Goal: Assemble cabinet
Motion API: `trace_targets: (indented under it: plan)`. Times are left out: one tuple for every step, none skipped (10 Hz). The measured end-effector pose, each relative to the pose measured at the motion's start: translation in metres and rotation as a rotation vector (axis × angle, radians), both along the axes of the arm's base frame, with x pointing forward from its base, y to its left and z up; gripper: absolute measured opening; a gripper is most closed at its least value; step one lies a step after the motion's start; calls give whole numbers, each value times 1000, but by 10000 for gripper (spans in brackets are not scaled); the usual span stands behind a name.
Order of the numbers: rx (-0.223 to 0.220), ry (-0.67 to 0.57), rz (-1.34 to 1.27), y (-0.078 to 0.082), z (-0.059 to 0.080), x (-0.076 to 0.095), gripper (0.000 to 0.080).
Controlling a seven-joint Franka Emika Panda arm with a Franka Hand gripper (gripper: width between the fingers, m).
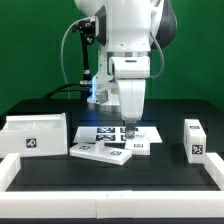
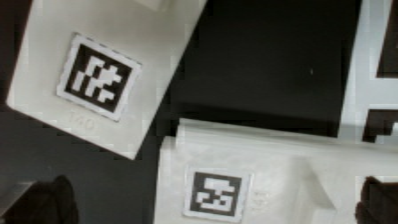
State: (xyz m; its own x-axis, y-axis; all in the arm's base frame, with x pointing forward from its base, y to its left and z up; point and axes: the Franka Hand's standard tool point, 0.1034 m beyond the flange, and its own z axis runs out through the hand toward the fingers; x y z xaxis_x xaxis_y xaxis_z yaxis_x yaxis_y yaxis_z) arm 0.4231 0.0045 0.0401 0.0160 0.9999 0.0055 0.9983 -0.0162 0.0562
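Observation:
The cabinet is in loose parts. Its white box shell (image 1: 35, 135) stands at the exterior view's left, and a small tagged block (image 1: 196, 138) stands at the right. Two flat tagged panels lie in the middle, one (image 1: 100, 151) nearer the front and one (image 1: 141, 144) under my gripper (image 1: 130, 129). In the wrist view one panel (image 2: 98, 75) lies tilted and the other (image 2: 240, 175) lies between my dark fingertips (image 2: 45, 200). My gripper (image 2: 210, 205) is open and low over this panel, holding nothing.
The marker board (image 1: 104, 131) lies flat behind the panels, partly under my gripper; part of it shows in the wrist view (image 2: 365, 70). A low white wall (image 1: 110, 182) runs along the front and sides of the black table.

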Motion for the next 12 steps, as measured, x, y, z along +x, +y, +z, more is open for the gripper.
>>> trace_targets:
  plan:
    - [3,-2,-97,8,5,4,797]
    - [9,-18,-169,20,12,6,797]
    - [12,-17,-261,30,19,4,797]
    - [9,-11,-401,43,33,9,797]
    - [13,-25,-489,54,44,20,797]
    - [11,-23,-455,52,42,20,797]
    - [10,-20,-456,51,41,19,797]
    - [10,-20,-455,52,41,19,797]
    - [17,-22,-547,55,42,20,797]
    - [29,-27,-686,64,44,20,797]
    - [46,-33,-835,78,47,20,797]
    - [54,-28,-971,95,51,23,797]
